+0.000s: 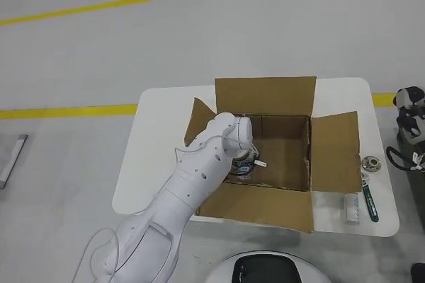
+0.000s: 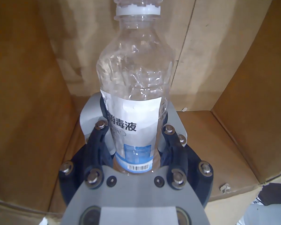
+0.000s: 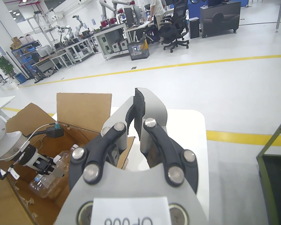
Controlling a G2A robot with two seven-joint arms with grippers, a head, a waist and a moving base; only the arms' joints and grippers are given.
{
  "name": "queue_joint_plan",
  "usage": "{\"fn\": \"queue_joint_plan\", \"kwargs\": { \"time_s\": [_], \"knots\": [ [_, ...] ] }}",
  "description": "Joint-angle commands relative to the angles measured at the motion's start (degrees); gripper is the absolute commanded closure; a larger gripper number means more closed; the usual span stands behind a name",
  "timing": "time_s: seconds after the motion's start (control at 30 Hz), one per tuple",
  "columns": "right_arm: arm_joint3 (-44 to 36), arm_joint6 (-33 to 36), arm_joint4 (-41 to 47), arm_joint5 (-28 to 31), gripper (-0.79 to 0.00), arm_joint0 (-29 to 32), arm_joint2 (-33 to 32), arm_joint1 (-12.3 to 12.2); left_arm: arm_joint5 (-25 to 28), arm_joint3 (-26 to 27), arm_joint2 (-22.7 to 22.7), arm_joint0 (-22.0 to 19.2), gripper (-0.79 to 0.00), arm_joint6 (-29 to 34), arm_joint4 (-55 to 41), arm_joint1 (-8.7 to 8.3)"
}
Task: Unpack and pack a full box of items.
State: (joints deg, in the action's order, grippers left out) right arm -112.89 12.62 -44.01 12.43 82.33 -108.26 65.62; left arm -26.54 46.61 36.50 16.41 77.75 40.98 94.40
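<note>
An open cardboard box (image 1: 287,152) stands in the middle of the white table (image 1: 159,134). My left gripper (image 2: 134,118) is down inside it, shut on the labelled lower half of a clear plastic bottle (image 2: 135,71) with a white cap. From above, the left wrist covers most of the bottle (image 1: 242,169). In the right wrist view the bottle (image 3: 50,181) lies tilted in the left gripper (image 3: 46,166) near the box's floor. My right gripper (image 3: 137,99) is shut with nothing in it, beyond the table's right edge and above table height.
On the table right of the box lie a round metal part (image 1: 371,163), a green-handled tool (image 1: 370,203) and a small white pack (image 1: 351,208). The box's flaps (image 1: 334,151) are folded outward. A dark crate (image 3: 275,172) stands beside the right arm.
</note>
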Motion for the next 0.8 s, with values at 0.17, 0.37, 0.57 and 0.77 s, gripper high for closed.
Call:
{"fn": "queue_joint_plan", "kwargs": {
  "time_s": [0.17,0.37,0.57,0.77],
  "knots": [
    [0.1,0.3,-0.1,0.5,0.000,0.4,-0.6,-0.1,-0.7,-3.1,-0.7,-0.6,-0.249,-0.7,-0.3,1.19],
    [0.3,0.5,-0.3,0.8,0.000,0.7,-0.9,-0.2,-0.8,-5.1,-0.5,-0.9,-0.785,-1.5,-0.9,1.93],
    [1.7,0.8,-1.9,0.5,0.000,0.6,-1.4,-0.4,-0.5,-6.4,-0.1,-1.3,-0.785,-2.4,-1.2,2.43],
    [6.0,6.8,-6.4,2.2,0.000,-0.4,-4.1,-1.3,1.4,-4.0,1.4,-1.6,-0.785,-2.6,-2.2,2.30]
  ]
}}
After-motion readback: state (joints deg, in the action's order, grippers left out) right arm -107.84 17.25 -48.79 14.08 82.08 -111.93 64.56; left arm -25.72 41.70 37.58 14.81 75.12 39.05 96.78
